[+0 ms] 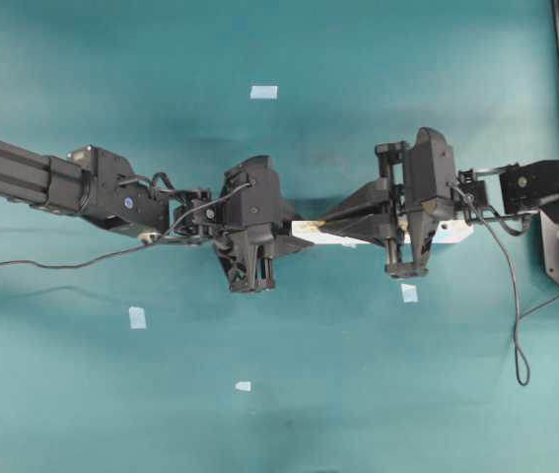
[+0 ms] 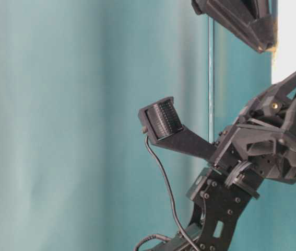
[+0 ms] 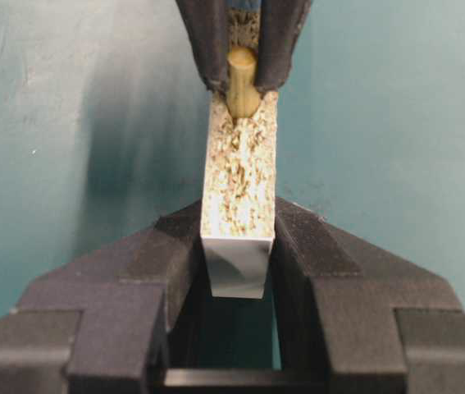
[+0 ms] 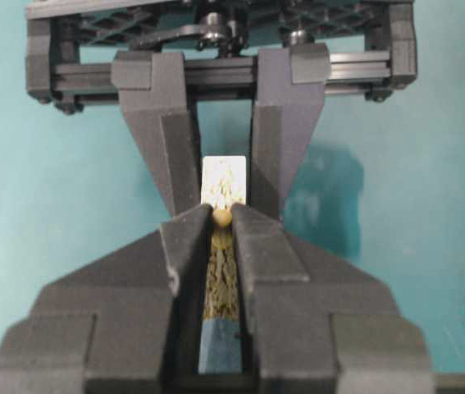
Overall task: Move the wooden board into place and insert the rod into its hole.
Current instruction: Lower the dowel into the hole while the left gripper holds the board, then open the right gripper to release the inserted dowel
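**Mia:** Two claws meet in the middle of the teal bench (image 1: 82, 414). What is each one doing?

**Ben:** From overhead, the left claw (image 1: 294, 233) comes in from 9 o'clock. It is pinching the wooden board (image 1: 307, 232) by its two long sides. In the left wrist view you can see the board (image 3: 240, 180) squeezed tight between the left claw's fingers (image 3: 166, 271).

**Mia:** And the right one?

**Ben:** The right claw (image 1: 326, 225) comes in from 3 o'clock. It is pinching the rod (image 3: 241, 78). Its fingers (image 3: 211, 45) are pressed on both sides of that tiny beige stick.

**Mia:** Where is the rod, then?

**Ben:** Right on top of the board's speckled face, near the 12 o'clock edge of the left wrist view. The rod's low end touches the board. I cannot tell if it is down in a hole. In the right wrist view the rod (image 4: 221, 217) is a small round dot between the fingertips (image 4: 191, 238).

**Mia:** Is the board lying flat?

**Ben:** It runs from 9 to 3 o'clock between the two arms. Its far end (image 1: 454, 232) peeks out at 3 o'clock, past the right claw. A few pale blue tape squares (image 1: 263, 92) sit on the bench, well apart from the board.
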Tool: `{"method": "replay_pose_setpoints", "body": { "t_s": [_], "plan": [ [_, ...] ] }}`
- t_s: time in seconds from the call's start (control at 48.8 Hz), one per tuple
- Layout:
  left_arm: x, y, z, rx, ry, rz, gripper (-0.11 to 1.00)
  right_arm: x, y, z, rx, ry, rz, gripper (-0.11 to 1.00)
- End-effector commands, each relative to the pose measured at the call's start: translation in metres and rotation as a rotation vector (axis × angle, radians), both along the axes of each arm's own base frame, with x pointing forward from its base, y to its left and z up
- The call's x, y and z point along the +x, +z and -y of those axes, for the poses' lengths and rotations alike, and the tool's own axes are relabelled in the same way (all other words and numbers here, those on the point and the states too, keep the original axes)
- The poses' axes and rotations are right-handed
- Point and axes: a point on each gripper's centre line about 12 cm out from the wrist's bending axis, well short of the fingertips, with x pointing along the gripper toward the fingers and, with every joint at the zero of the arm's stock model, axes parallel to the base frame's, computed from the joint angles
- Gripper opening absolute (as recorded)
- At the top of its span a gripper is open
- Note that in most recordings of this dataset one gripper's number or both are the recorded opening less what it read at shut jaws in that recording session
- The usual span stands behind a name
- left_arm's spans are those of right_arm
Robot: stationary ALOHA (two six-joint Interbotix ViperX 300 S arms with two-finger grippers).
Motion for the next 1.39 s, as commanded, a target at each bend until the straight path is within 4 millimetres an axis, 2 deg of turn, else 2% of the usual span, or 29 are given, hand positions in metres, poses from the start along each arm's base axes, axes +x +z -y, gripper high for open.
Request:
{"method": "replay_pose_setpoints", "body": {
  "t_s": [0.0, 0.328, 0.738, 1.005, 1.374],
  "plan": [
    [0.000, 0.005, 0.001, -0.003, -0.001, 0.006, 0.21, -0.002, 0.004, 0.002, -0.010, -0.011, -0.023, 0.09],
    [0.000, 0.006, 0.000, -0.003, 0.002, 0.008, 0.21, 0.002, -0.001, 0.003, -0.035, -0.013, -0.147, 0.09],
    [0.000, 0.006, 0.000, -0.001, 0.001, 0.008, 0.21, 0.016, -0.001, -0.017, -0.142, 0.051, -0.436, 0.09],
    [0.001, 0.008, 0.000, -0.001, 0.001, 0.012, 0.21, 0.009, 0.004, -0.018, -0.173, 0.039, -0.544, 0.09],
    [0.000, 0.008, 0.000, 0.000, 0.000, 0.012, 0.21, 0.007, 0.009, -0.016, -0.183, 0.023, -0.599, 0.09]
  ]
}}
